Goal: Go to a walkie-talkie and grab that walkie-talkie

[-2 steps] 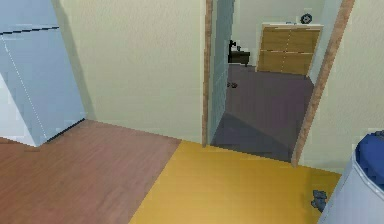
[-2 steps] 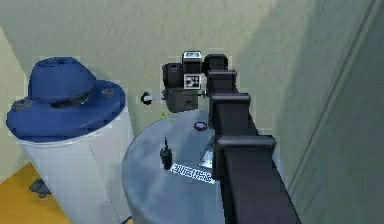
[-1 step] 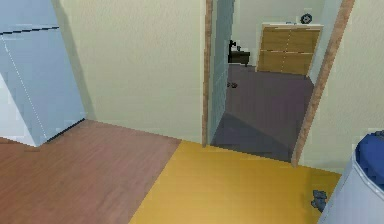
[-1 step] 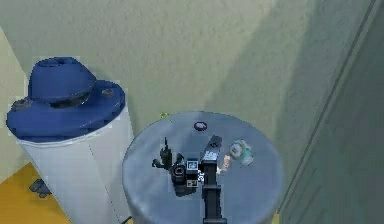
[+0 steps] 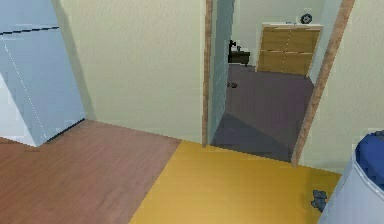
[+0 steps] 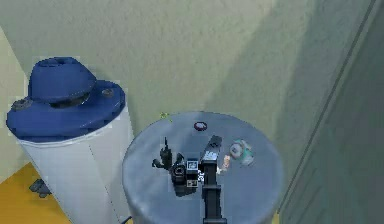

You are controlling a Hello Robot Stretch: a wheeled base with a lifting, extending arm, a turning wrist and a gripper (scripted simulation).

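Where the arm reaches over a round grey table (image 6: 255, 186), gripper (image 6: 181, 168) near a small black walkie-talkie (image 6: 160, 158) standing on the tabletop, grasp impossible to tell, blue-topped white tank (image 6: 66, 112) beside the table.

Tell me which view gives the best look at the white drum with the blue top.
The arm side view: the white drum stands there with its whole blue top and much of its side visible, beside the round table. The forward view catches a cropped slice of it at its bottom right corner.
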